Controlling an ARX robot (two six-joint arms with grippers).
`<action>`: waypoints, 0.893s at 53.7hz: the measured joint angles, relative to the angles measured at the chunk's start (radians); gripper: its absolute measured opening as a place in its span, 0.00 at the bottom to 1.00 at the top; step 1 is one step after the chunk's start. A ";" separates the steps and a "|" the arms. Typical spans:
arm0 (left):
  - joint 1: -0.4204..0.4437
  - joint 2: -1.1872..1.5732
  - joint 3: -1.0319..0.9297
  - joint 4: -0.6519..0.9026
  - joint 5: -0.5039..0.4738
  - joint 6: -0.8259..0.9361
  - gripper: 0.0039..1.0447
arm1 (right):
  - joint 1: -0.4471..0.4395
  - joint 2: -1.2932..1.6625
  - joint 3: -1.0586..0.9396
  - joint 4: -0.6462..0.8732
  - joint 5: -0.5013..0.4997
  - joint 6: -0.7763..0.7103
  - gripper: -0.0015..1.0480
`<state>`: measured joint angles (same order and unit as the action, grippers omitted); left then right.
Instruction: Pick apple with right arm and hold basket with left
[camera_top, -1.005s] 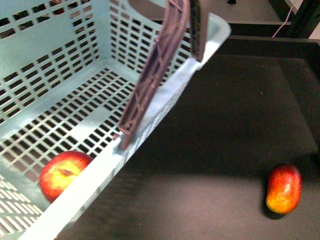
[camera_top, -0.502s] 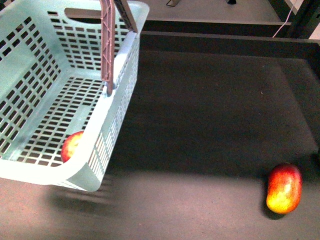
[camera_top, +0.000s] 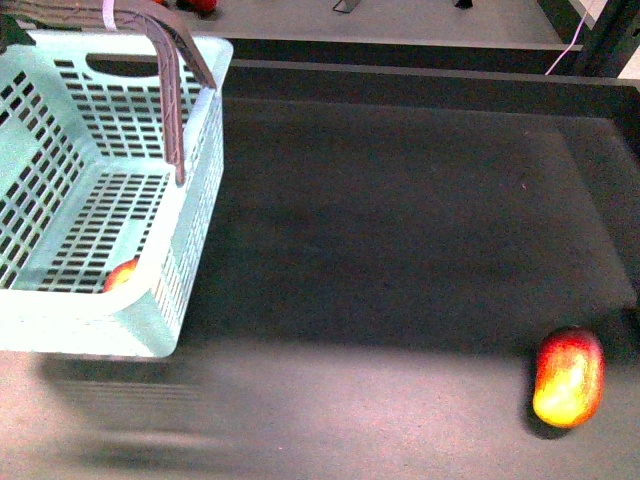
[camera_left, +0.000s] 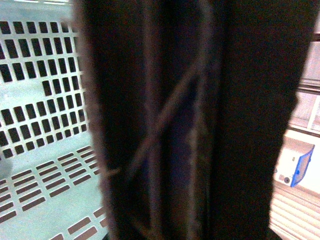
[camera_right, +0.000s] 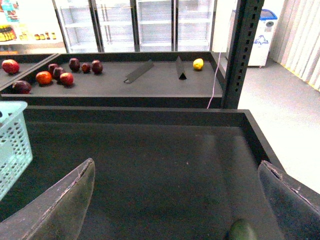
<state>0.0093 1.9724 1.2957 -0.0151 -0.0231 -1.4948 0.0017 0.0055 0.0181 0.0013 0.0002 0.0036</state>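
The light-teal basket (camera_top: 100, 210) hangs at the left of the front view, above the dark table, with its brown-mauve handle (camera_top: 172, 90) swung up. The red apple (camera_top: 122, 275) lies inside it against the near wall, mostly hidden by the rim. My left gripper (camera_left: 185, 200) is shut on the basket's handle (camera_left: 165, 115), which fills the left wrist view as a dark bar, with the slotted basket wall (camera_left: 40, 100) beside it. My right gripper (camera_right: 175, 210) is open and empty over bare table. A corner of the basket (camera_right: 12, 140) shows far off to one side of it.
An elongated red-and-yellow fruit (camera_top: 569, 377) lies on the table at the front right. A dark green object (camera_right: 242, 231) sits near the right gripper. The table has a raised back rim (camera_top: 420, 70). Behind it are a black post (camera_right: 242, 50) and a shelf with several fruits (camera_right: 55, 75).
The basket has moved left and away from the camera, shrinking in the front view. The apple has stayed inside it near the front wall. The elongated fruit has not moved.
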 joint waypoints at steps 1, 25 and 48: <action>0.002 0.004 0.000 -0.001 0.000 0.002 0.14 | 0.000 0.000 0.000 0.000 0.000 0.000 0.92; 0.033 0.022 -0.087 0.024 0.020 0.034 0.29 | 0.000 -0.001 0.000 0.000 0.000 0.000 0.92; 0.063 -0.249 -0.206 -0.032 -0.048 0.107 0.95 | 0.000 -0.001 0.000 0.000 0.000 0.000 0.92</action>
<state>0.0723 1.7233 1.0897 -0.0467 -0.0715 -1.3880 0.0017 0.0048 0.0181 0.0013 0.0006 0.0036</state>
